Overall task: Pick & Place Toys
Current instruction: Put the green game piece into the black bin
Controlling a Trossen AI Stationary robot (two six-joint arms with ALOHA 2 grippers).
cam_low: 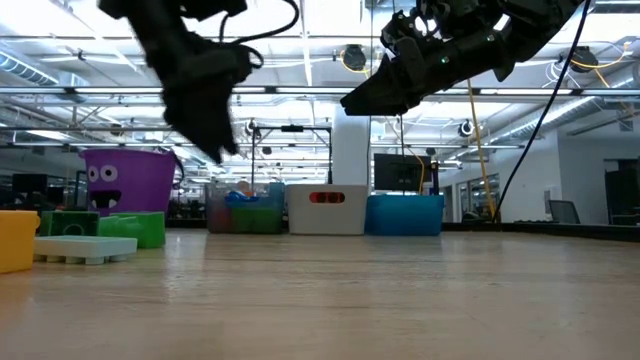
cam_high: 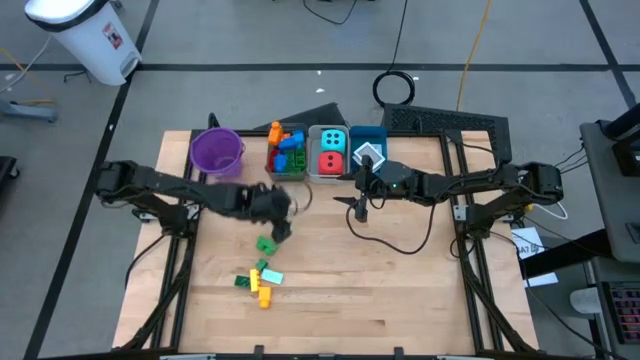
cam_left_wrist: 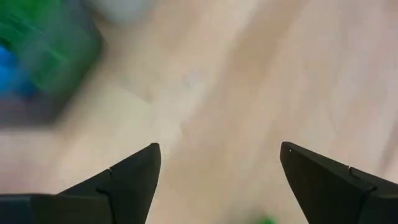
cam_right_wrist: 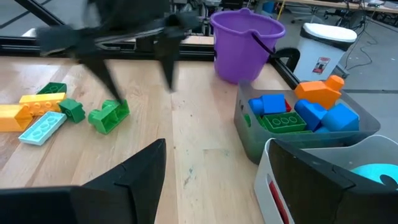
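— Bricks first: where are they on your desk (cam_high: 400, 280)?

— Your loose ones lie in a small cluster near the front: a green brick (cam_high: 266, 243) on its own, then a yellow brick (cam_high: 263, 296), a pale blue flat piece (cam_high: 271, 277) and another small green one (cam_high: 242, 282) close together. More bricks, blue, green and orange, fill your grey bin (cam_high: 288, 152) at the back. The cyan die (cam_high: 333, 139) and red die (cam_high: 331, 162) sit in the white bin (cam_high: 313, 160) beside it.

— And your tools?

— Your left tool (cam_high: 281, 231) hangs just above the lone green brick, its two prongs spread wide, grasping nothing. Your right tool (cam_high: 360, 208) is raised in front of the blue bin (cam_high: 378, 137), also released and empty. The purple bucket (cam_high: 217, 152) stands left of the grey bin.
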